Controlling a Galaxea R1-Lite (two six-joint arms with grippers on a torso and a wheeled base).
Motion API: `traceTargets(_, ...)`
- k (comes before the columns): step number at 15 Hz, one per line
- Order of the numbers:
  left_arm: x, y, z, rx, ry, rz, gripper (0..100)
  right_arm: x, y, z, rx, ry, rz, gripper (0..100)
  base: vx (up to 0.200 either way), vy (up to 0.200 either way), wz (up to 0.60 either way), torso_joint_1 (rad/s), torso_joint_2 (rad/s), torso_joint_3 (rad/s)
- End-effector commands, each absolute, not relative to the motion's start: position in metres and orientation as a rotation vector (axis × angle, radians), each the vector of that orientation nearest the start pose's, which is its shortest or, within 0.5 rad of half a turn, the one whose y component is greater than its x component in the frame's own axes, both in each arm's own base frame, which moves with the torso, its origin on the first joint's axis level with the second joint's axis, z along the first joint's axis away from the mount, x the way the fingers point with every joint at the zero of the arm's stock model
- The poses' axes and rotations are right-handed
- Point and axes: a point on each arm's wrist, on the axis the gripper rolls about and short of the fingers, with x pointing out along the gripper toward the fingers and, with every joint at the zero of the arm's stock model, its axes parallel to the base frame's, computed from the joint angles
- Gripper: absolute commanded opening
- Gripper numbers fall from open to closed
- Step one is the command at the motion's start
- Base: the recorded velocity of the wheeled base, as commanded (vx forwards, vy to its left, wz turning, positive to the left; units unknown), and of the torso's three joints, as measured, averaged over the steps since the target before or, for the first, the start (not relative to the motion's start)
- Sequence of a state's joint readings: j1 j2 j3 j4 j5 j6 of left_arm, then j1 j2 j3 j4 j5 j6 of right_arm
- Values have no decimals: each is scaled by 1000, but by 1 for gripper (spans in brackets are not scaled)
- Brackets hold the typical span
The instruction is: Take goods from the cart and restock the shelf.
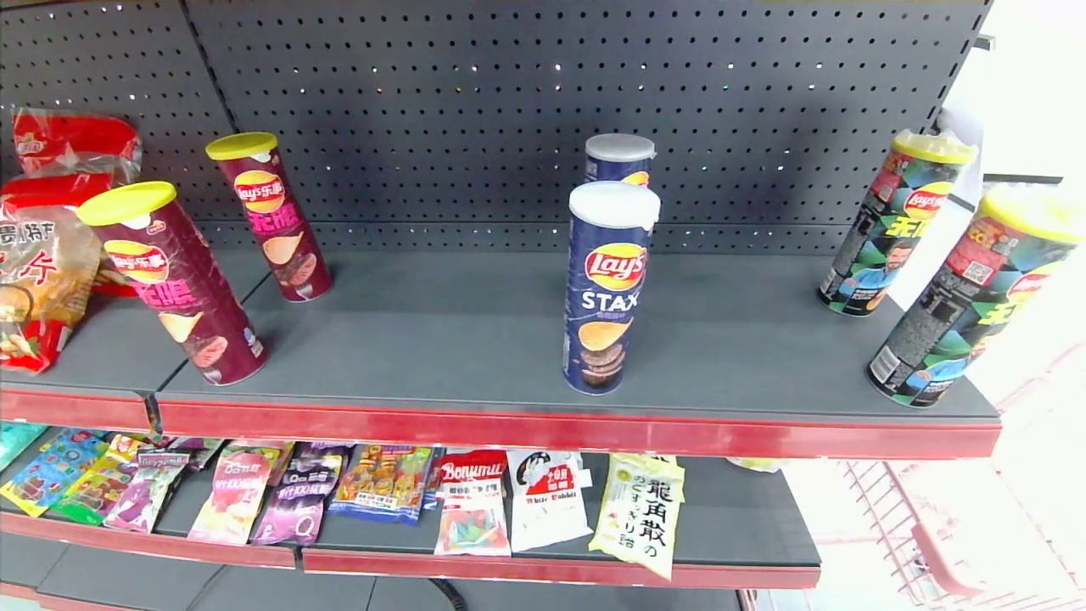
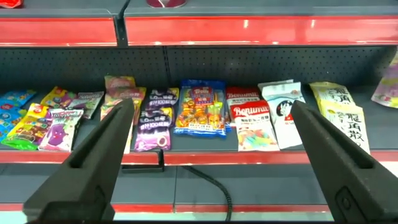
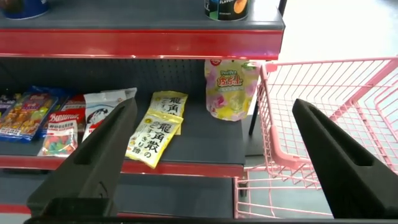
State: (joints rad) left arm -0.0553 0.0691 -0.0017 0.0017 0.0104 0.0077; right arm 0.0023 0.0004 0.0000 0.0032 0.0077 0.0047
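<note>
head view: white-lidded navy chip can [image 1: 604,288] upright; shelf [image 1: 424,339] grey, red-edged

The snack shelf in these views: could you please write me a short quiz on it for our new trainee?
1. True or false: the two blue cans stand one behind the other on the upper shelf.
2. How many maroon cans stand on that shelf? A one, B two, C four.
3. Fill in: the right gripper, with the pink cart beyond it, is ____ (open or shut).
Key: 1 true; 2 B; 3 open.
</note>
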Motion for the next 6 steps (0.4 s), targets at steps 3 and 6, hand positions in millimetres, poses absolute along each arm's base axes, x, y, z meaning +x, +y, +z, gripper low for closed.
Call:
traceTargets(3, -17, 1, 77, 10, 72, -45, 100, -23, 0, 75, 6, 3, 9, 100, 0, 0, 0, 0, 0, 0)
traceTargets(6, -17, 1, 77, 10, 70, -45, 100, -23, 0, 75, 6, 3, 6, 100, 0, 0, 0, 0, 0, 0)
